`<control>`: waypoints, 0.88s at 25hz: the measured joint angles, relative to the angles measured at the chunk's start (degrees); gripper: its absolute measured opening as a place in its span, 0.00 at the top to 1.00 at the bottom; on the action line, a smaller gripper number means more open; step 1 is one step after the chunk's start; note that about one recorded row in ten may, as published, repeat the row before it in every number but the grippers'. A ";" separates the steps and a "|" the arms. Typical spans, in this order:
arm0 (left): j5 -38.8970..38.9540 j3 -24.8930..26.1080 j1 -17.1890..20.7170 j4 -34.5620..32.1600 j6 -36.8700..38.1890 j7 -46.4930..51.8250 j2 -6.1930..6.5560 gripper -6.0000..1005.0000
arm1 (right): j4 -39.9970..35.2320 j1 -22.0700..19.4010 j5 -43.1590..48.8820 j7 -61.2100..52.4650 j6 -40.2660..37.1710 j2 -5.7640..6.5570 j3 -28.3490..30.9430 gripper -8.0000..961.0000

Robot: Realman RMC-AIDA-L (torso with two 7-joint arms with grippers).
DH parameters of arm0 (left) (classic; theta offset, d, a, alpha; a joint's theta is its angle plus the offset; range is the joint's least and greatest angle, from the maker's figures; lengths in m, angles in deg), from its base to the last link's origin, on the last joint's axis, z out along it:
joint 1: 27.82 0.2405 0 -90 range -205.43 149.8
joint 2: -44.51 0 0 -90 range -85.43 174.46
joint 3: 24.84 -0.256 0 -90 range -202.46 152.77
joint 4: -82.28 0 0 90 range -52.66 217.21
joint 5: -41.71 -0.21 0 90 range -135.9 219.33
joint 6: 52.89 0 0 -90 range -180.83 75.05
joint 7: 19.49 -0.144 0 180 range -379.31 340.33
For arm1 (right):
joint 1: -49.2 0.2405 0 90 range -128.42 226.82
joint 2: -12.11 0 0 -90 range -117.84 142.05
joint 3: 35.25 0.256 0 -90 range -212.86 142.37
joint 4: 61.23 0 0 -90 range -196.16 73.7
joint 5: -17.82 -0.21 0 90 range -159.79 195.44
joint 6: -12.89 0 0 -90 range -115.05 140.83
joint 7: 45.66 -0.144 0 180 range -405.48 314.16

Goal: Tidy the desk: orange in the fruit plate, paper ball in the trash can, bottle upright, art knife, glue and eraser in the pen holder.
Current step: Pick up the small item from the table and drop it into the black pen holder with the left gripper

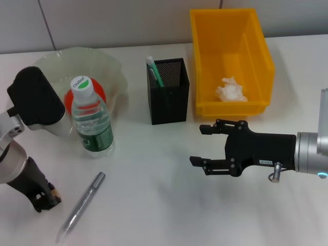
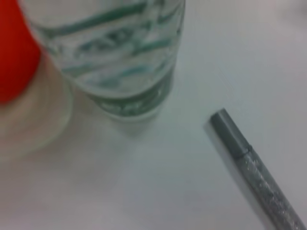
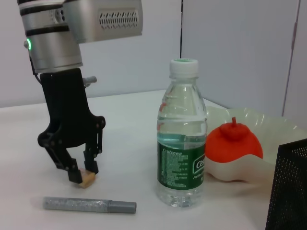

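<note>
Left gripper (image 1: pixel 47 199) sits nearest, down at the desk, jaws clamped on the small tan eraser (image 3: pixel 88 179). Just beside those jaws lies the silver art knife (image 1: pixel 82 205). Past it the bottle (image 1: pixel 91 121) is standing upright, touching the fruit plate (image 1: pixel 110 64) holding the orange (image 1: pixel 84 98). Right gripper (image 1: pixel 202 145) hovers with jaws spread, nothing in them; beyond it are the pen holder (image 1: pixel 168 92) and yellow trash can (image 1: pixel 230 61) with the paper ball (image 1: pixel 230 90) inside.

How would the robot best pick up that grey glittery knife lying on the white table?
Grip the grey glittery art knife across its narrow middle, from straight above. It lies flat on the white table, slanting away from the upright water bottle, so only its long sides offer a grip.
</note>
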 joint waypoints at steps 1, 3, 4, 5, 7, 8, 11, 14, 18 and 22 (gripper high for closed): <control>0.00 0.00 0.00 0.00 0.00 0.00 0.00 0.73 | -0.03 0.00 0.00 -0.05 0.00 0.00 0.00 0.18; 0.14 0.00 0.13 -1.18 0.10 0.01 0.00 0.73 | -0.05 0.00 0.00 -0.12 -0.03 0.00 0.00 0.18; 0.14 0.00 0.13 -1.18 0.10 0.01 0.00 0.73 | -0.05 0.00 0.00 -0.12 -0.03 0.00 0.00 0.18; 0.14 0.00 0.13 -1.18 0.10 0.01 0.00 0.73 | -0.06 0.00 0.00 -0.13 -0.03 0.02 0.00 0.18; 0.26 0.39 0.71 -4.47 0.07 -0.02 0.00 0.73 | -0.08 -0.01 0.00 -0.14 -0.06 0.05 0.00 0.18; 0.30 0.57 0.80 -4.97 0.02 -0.11 0.00 0.73 | -0.12 -0.06 0.00 -0.15 -0.16 0.06 0.00 0.18; 0.30 0.57 0.80 -4.97 0.02 -0.11 0.00 0.73 | -0.17 -0.13 0.00 -0.16 -0.23 0.07 0.00 0.18; 4.10 3.03 1.05 -6.65 0.46 -2.77 0.10 0.73 | -0.18 -0.25 0.00 -0.20 -0.23 0.09 0.00 0.18; 10.78 7.98 1.06 -7.62 2.28 -6.64 0.26 0.73 | -0.18 -0.35 0.00 -0.36 -0.18 0.09 0.03 0.18; 14.86 10.41 0.81 -8.11 4.25 -9.48 0.28 0.73 | -0.17 -0.36 0.00 -0.37 -0.05 0.09 0.06 0.18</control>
